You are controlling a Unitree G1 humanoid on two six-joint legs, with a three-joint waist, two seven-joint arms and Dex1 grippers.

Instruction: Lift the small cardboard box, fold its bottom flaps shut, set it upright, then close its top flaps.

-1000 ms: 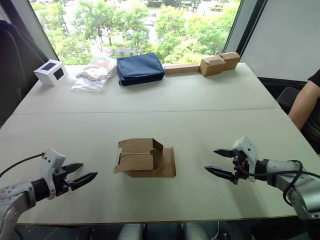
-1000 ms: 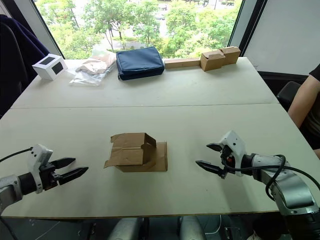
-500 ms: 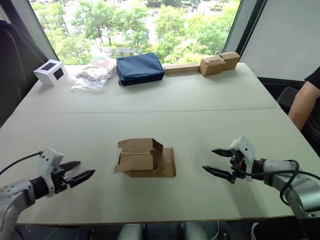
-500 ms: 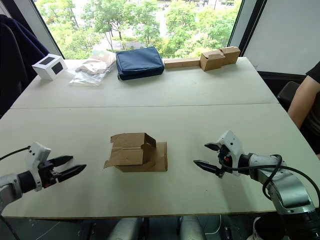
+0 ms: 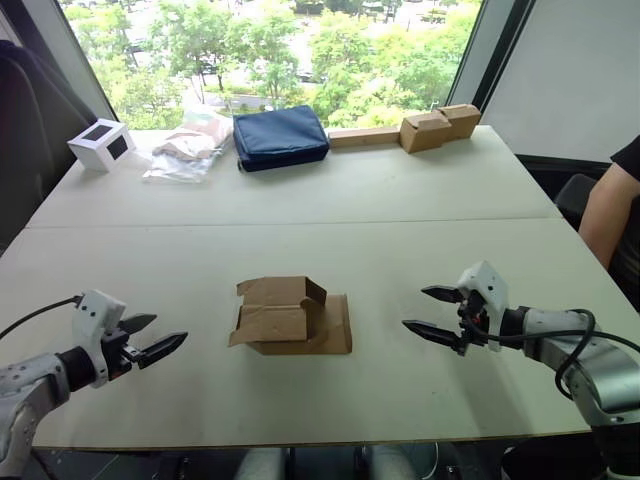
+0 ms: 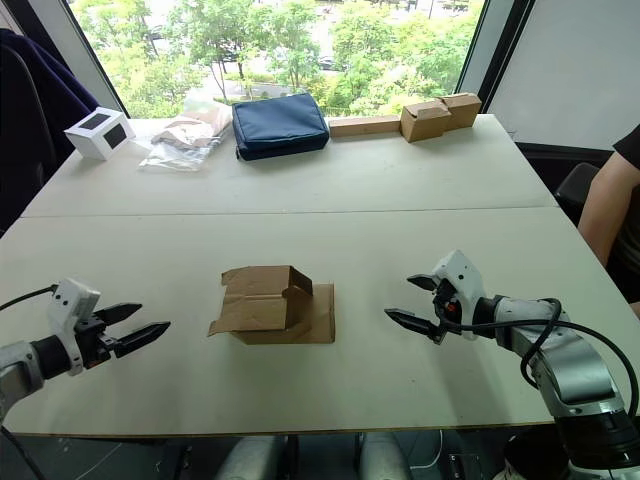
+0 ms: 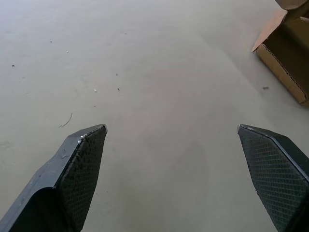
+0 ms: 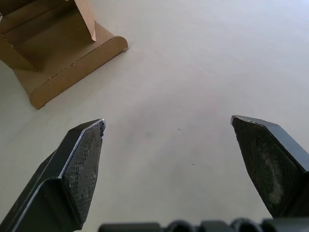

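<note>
The small cardboard box point(image 5: 292, 315) lies on its side in the middle of the white table point(image 5: 400, 250), its flaps splayed open, one flat on the table toward the right. My left gripper point(image 5: 155, 340) hovers open to the box's left, well apart from it. To the right, my right gripper point(image 5: 428, 311) is open too, its fingers pointing at the box with a gap of bare table between. A corner of the box point(image 7: 285, 53) shows in the left wrist view, and its flat flap point(image 8: 63, 43) in the right wrist view.
At the far edge stand a white cube with a black face point(image 5: 101, 144), a clear plastic bag point(image 5: 185, 152), a navy pouch point(image 5: 280, 137) and pale tan cardboard boxes with a long strip point(image 5: 425, 128). A person's arm point(image 5: 612, 205) is at the table's right side.
My left gripper has drawn back a little to the left, away from the box. My right gripper has moved slightly up and left toward the box. The box has not moved.
</note>
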